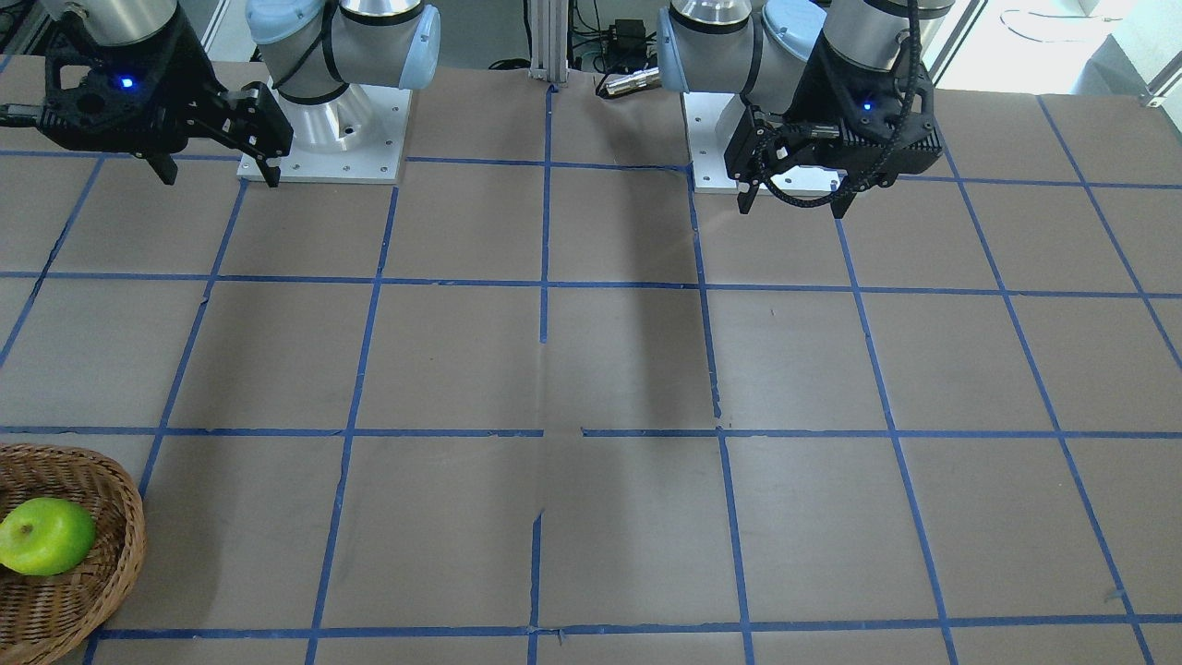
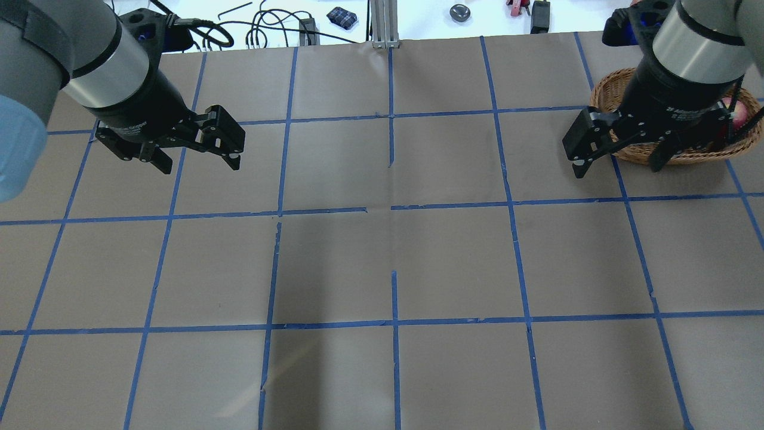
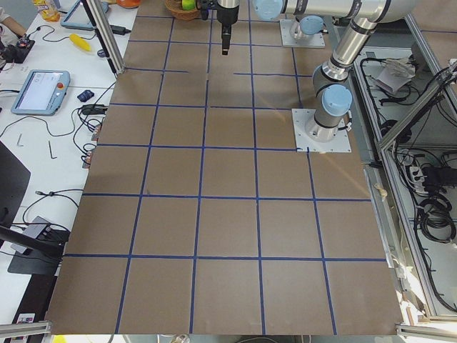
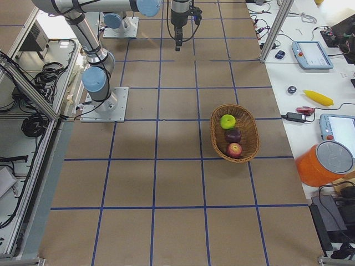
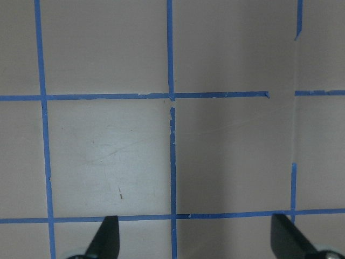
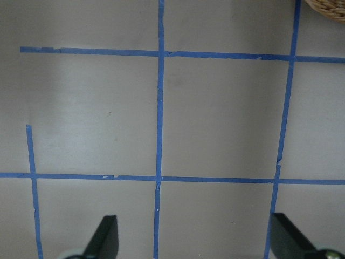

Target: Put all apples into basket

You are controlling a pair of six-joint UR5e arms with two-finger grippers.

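The wicker basket (image 4: 214,132) sits near the table's edge on my right side. In the exterior right view it holds the yellow-green apple (image 4: 228,121), the dark maroon apple (image 4: 233,135) and the red apple (image 4: 234,149). The front-facing view shows the basket (image 1: 129,517) with the green apple (image 1: 46,536). In the overhead view my right arm hides most of the basket (image 2: 603,89). My right gripper (image 2: 618,164) is open and empty, raised just in front of the basket. My left gripper (image 2: 197,164) is open and empty, raised over bare table on the far side.
The table is brown paper with a grid of blue tape (image 2: 394,209). The basket's rim shows in the right wrist view's top corner (image 6: 329,8). Benches beside the table carry tablets, cables, a yellow banana-shaped thing (image 4: 318,98) and an orange container (image 4: 327,164).
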